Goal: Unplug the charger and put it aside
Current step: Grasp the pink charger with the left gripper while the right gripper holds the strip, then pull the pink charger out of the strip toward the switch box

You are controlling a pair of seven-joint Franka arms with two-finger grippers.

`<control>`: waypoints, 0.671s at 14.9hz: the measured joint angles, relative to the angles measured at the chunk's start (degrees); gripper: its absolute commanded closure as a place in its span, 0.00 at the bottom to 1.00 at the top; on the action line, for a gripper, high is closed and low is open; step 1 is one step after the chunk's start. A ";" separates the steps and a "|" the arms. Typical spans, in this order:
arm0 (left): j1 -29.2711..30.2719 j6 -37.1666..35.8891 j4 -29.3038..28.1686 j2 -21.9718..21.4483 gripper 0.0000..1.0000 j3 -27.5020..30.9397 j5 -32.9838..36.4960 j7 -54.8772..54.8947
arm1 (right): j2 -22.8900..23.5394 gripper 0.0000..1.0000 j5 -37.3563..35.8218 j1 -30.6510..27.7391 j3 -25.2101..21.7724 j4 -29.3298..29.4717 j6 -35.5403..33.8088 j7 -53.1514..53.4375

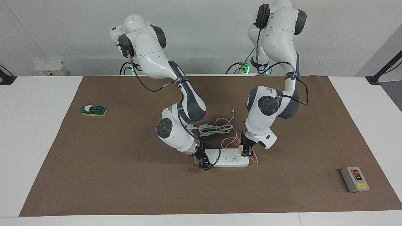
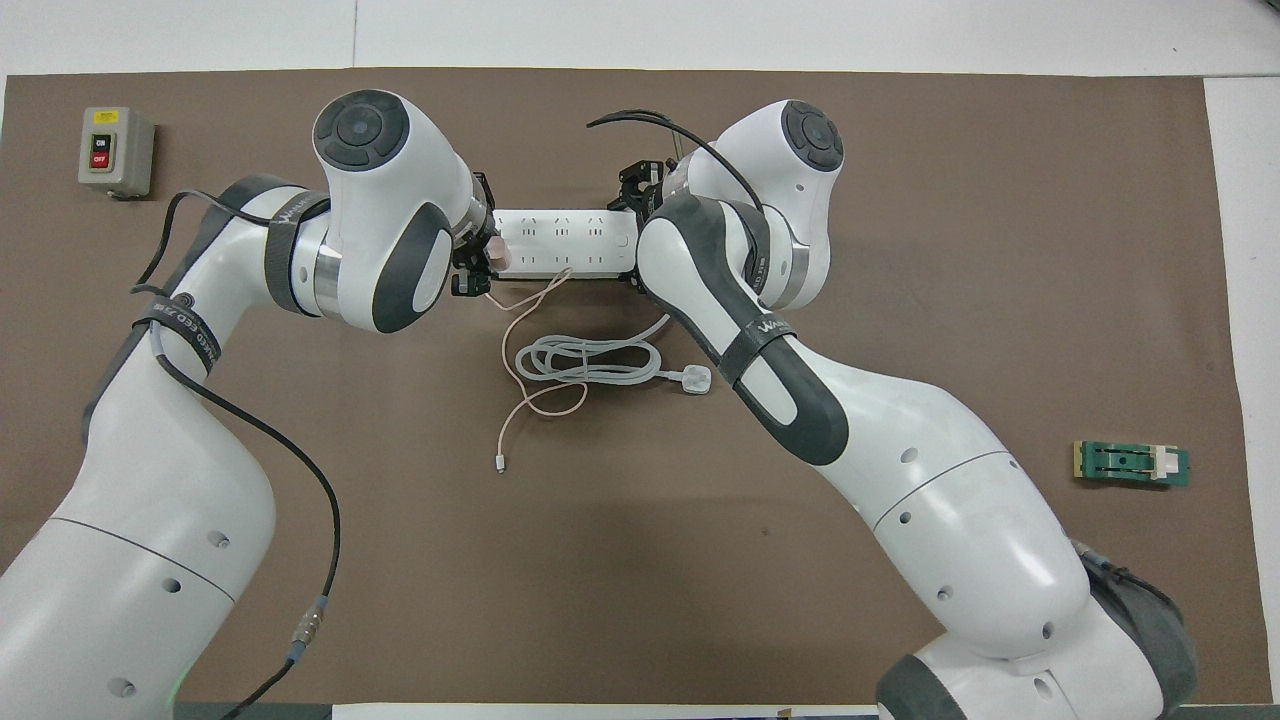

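The pale pink charger is plugged into the white power strip at the end toward the left arm; it is mostly covered there. It also shows in the overhead view. Its thin pink cable loops over the mat nearer to the robots. My left gripper is down at the charger, right against it. My right gripper is down at the strip's other end, touching it.
A white three-pin plug with a coiled thick cord lies nearer to the robots than the strip. A grey switch box sits toward the left arm's end. A green part on a yellow pad sits toward the right arm's end.
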 measured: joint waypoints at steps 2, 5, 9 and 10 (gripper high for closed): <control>-0.05 -0.04 -0.11 -0.09 1.00 -0.06 0.54 -0.01 | 0.01 0.43 0.00 0.00 0.00 0.01 0.01 0.03; -0.12 -0.03 -0.12 -0.10 1.00 -0.07 0.82 -0.01 | 0.01 0.43 0.00 0.00 0.00 0.01 0.01 0.03; -0.12 -0.14 -0.06 -0.13 1.00 -0.16 1.23 -0.01 | 0.01 0.43 0.00 0.00 0.01 0.01 0.01 0.05; -0.11 -0.30 0.05 -0.12 1.00 -0.16 1.23 -0.03 | 0.02 0.43 0.00 0.00 0.01 0.01 0.01 0.05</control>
